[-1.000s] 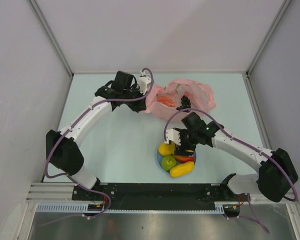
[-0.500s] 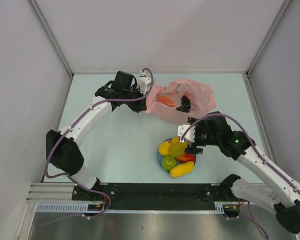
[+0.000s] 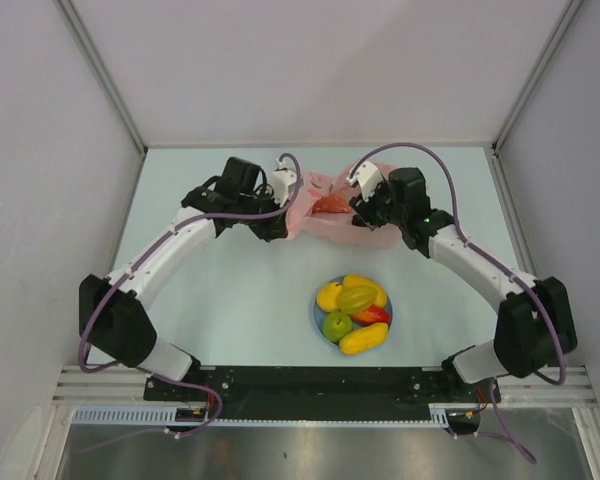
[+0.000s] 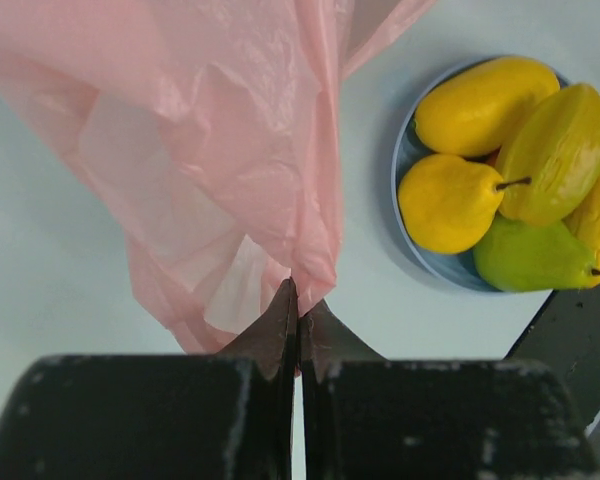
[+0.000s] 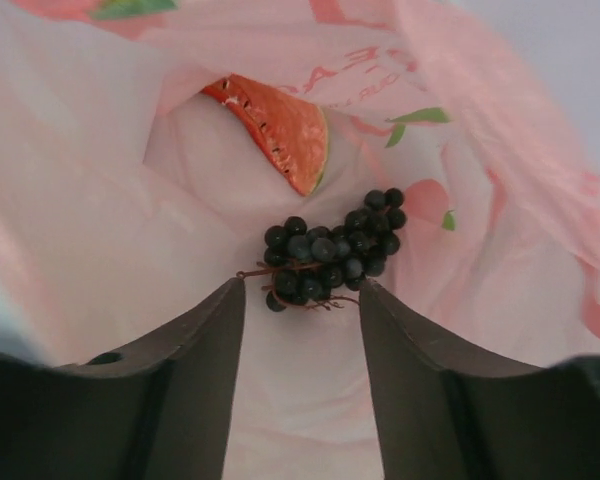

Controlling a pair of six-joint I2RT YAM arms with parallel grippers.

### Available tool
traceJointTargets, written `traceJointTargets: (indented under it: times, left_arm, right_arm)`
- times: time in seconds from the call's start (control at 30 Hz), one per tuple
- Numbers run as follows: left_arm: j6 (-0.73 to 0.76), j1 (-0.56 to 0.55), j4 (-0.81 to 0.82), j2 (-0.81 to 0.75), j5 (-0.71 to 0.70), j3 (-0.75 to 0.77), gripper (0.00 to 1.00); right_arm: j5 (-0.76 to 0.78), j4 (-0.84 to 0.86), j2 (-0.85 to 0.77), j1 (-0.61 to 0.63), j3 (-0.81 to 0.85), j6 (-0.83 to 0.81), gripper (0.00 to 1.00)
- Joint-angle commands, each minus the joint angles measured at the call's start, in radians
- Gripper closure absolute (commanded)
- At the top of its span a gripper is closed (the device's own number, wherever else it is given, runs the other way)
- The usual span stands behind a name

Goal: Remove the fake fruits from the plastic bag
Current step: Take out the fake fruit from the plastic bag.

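Observation:
The pink plastic bag (image 3: 318, 226) lies at the table's far middle, its mouth open. My left gripper (image 3: 282, 227) is shut on the bag's left edge; the left wrist view shows the film (image 4: 210, 150) pinched at the fingertips (image 4: 300, 298). My right gripper (image 3: 364, 205) is open inside the bag's mouth. In the right wrist view the dark grape bunch (image 5: 330, 250) lies just ahead of its gripper (image 5: 300, 285), between the tips and not gripped. The red watermelon slice (image 5: 275, 130) lies further in and also shows from the top (image 3: 330, 203).
A round blue plate (image 3: 316, 318) near the table's front middle holds several fruits (image 3: 356, 298): yellow, green and red ones. It also shows in the left wrist view (image 4: 401, 165) with a yellow pear (image 4: 445, 205) and a green pear (image 4: 530, 260). Grey walls enclose the table.
My right arm left the yellow-green fruit on the plate and swung back up to the bag, now open over the grapes. My left gripper shifted slightly, still holding the bag's edge.

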Motion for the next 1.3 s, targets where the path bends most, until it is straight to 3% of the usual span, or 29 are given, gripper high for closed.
traceJointTargets:
  times: [0.0,0.07,0.2,0.43,0.8,1.0,1.07,1.13,1.17,1.27]
  left_arm:
    - [0.058,0.003,-0.014,-0.108,-0.012,-0.059,1.0]
    - [0.081,0.003,-0.036,-0.143,-0.027,-0.077,1.0]
    - [0.132,0.004,-0.072,-0.205,-0.076,-0.111,1.0]
    - [0.167,0.003,-0.097,-0.197,-0.059,-0.154,1.0]
    - [0.207,0.004,-0.089,-0.179,-0.087,-0.151,1.0]
    - [0.236,0.004,-0.105,-0.124,-0.095,-0.108,1.0]
    - [0.242,0.003,-0.108,-0.101,-0.087,-0.091,1.0]
    - [0.249,0.004,-0.112,-0.081,-0.078,-0.062,1.0]
    - [0.247,0.004,-0.12,-0.063,-0.078,-0.05,1.0]
    - [0.244,0.004,-0.135,-0.03,-0.078,-0.008,1.0]
  right_arm:
    - [0.028,0.043,0.12,0.022,0.053,0.028,0.53]
    - [0.01,-0.067,0.137,0.04,0.05,0.019,0.62]
    - [-0.038,-0.12,0.053,0.075,-0.061,0.034,0.62]
    - [-0.026,0.041,0.121,0.085,-0.057,-0.028,0.44]
    - [-0.079,0.021,0.447,0.013,0.257,-0.142,0.35]
    - [-0.134,0.031,0.577,-0.02,0.375,-0.184,0.22]
    - [-0.17,0.0,0.653,-0.04,0.482,-0.176,0.18]
    - [-0.22,-0.133,0.735,-0.066,0.603,-0.153,0.16]
    - [-0.231,-0.181,0.823,-0.073,0.753,-0.126,0.16]
    - [-0.26,-0.288,0.969,-0.101,0.983,-0.107,0.16]
